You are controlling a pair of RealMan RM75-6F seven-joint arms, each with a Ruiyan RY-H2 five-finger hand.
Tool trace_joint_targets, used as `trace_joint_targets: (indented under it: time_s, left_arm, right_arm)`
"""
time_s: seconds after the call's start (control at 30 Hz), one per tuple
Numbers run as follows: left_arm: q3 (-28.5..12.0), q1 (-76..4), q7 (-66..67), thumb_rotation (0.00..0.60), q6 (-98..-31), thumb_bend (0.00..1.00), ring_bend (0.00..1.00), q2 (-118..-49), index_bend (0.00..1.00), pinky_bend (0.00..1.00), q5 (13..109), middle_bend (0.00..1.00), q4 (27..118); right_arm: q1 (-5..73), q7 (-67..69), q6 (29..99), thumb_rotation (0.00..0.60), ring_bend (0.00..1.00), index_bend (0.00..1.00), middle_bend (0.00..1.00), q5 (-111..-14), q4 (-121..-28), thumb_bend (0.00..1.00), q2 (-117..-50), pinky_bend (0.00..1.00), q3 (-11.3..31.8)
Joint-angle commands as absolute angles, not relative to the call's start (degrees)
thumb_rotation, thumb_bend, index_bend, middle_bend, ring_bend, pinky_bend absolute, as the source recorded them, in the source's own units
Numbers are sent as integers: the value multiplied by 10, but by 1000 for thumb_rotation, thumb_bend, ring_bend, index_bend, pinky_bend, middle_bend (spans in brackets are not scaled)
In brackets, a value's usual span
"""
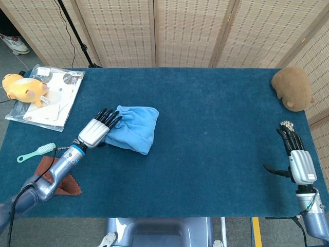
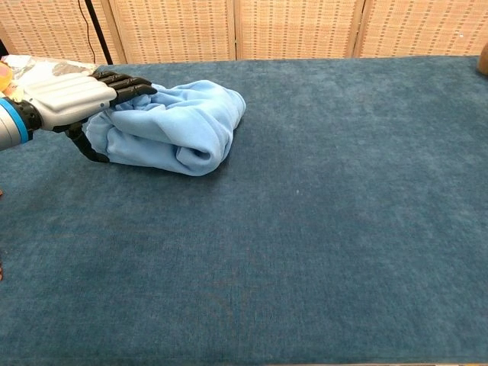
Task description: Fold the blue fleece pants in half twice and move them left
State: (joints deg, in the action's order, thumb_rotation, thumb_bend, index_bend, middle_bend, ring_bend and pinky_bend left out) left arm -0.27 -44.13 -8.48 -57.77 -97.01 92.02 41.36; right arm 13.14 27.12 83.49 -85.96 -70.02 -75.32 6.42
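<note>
Left robot hand (image 1: 95, 132) grips the folded blue fleece pants (image 1: 134, 126) left of the worktop (image 1: 216, 128) centre; right robot hand (image 1: 299, 160) hovers spread, empty; dragging low should keep folds intact.

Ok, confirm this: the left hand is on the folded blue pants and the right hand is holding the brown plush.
Not quite. The right hand holds nothing; it hovers open above the table's right edge, well short of the brown plush, as the head view shows. The left hand is on the pants.
</note>
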Motion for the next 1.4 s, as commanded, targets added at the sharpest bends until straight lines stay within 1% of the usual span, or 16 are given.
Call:
trace_joint_targets:
  time_s: [0.03,0.17,0.23,0.3,0.4,0.43,0.47,0.53,0.57,0.67,0.7,0.73,0.8,0.87,1.03,1.4]
  left_arm:
    - [-5,-442,-89,600,-574,74,0,-984,0,0,914,0,396]
    - [-9,-445,-93,600,-570,79,0,-997,0,1,907,0,384]
    - [-12,-446,-86,600,-574,98,0,-1004,0,35,904,0,377]
    - [-14,-446,-80,600,-574,175,0,-1012,0,92,900,0,370]
    - [-17,-447,-72,600,-581,420,14,-1023,16,199,898,0,361]
    - [-18,-447,-73,600,-585,473,41,-1025,51,235,898,7,359]
    - [-19,-447,-74,600,-593,542,106,-1028,132,297,900,42,356]
    - [-18,-446,-80,600,-605,632,255,-1032,315,405,903,157,348]
    - [-17,-446,-84,600,-613,665,333,-1033,416,464,906,245,343]
    - [-12,-444,-104,600,-643,720,484,-1039,637,596,917,443,322]
    - [-11,-443,-113,600,-655,745,514,-1040,678,623,921,481,316]
    - [-10,-443,-122,600,-664,804,559,-1042,734,661,924,531,308]
    - [-7,-442,-143,600,-686,911,620,-1046,794,714,931,586,290]
    - [-4,-441,-158,600,-697,946,647,-1049,810,740,935,608,274]
    - [-5,-439,-183,600,-729,970,684,-1048,827,779,937,643,258]
    - [-27,-428,-198,600,-793,976,691,-1008,837,784,922,655,281]
  right_arm:
    - [131,273,837,600,0,0,0,-860,-701,0,-753,0,65]
    - [130,275,839,600,0,0,0,-861,-702,0,-752,0,67]
    - [130,275,840,600,0,0,0,-862,-702,0,-752,0,67]
    - [130,275,840,600,0,0,0,-864,-702,0,-752,0,67]
    - [129,276,840,600,0,0,0,-866,-702,0,-752,0,66]
    - [129,276,841,600,0,0,0,-866,-702,0,-752,0,67]
    - [129,276,842,600,0,0,0,-867,-702,0,-752,0,67]
    - [129,276,843,600,0,0,0,-867,-701,0,-752,0,67]
    - [129,276,844,600,0,0,0,-868,-701,0,-752,0,67]
    - [129,277,845,600,0,0,0,-870,-701,0,-753,0,67]
    - [129,277,845,600,0,0,0,-871,-701,0,-753,0,67]
    - [129,278,846,600,0,0,0,-871,-701,0,-753,0,66]
    - [129,278,846,600,0,0,0,-873,-701,0,-753,0,66]
    - [129,278,846,600,0,0,0,-874,-701,0,-753,0,66]
    - [128,278,847,600,0,0,0,-874,-702,0,-753,0,66]
    - [129,279,846,600,0,0,0,-874,-705,0,-752,0,66]
